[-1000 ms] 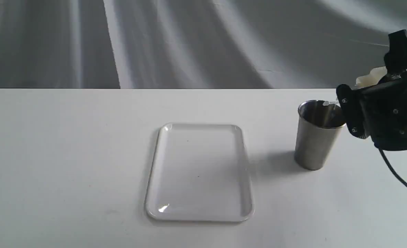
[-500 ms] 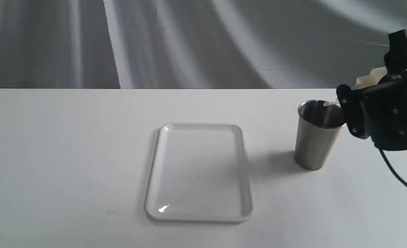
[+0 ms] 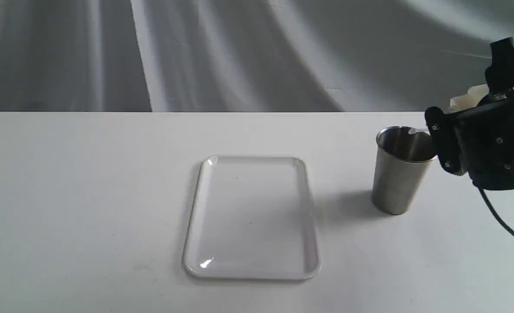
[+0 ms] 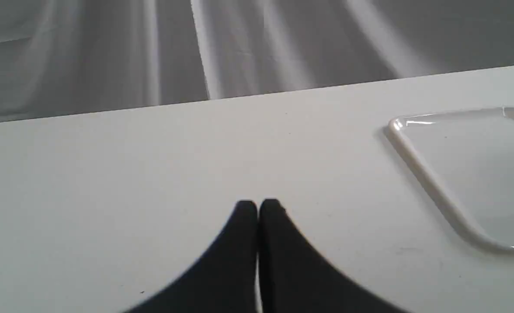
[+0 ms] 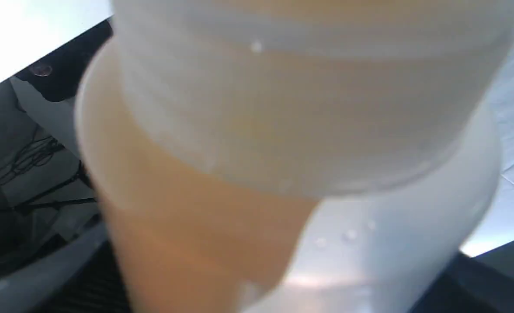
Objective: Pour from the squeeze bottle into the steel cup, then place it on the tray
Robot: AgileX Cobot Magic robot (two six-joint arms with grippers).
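Observation:
The steel cup (image 3: 399,174) stands upright on the table at the right. My right gripper (image 3: 447,145) is shut on the squeeze bottle (image 3: 466,98), which lies tipped over sideways with its nozzle tip (image 3: 413,130) above the cup's rim. The gripper hides most of the bottle in the exterior view. Up close in the right wrist view, the bottle (image 5: 283,143) fills the picture, with orange-amber liquid in it. No stream is discernible. The white tray (image 3: 194,208) lies bare at the table's middle. My left gripper (image 4: 258,208) is shut on nothing above the table, with the tray (image 4: 417,161) off to one side.
A white table (image 3: 87,195) carries everything, with a grey draped backdrop (image 3: 239,52) behind its far edge. A black cable (image 3: 498,217) hangs from the right arm over the table's right side. The left arm is outside the exterior view.

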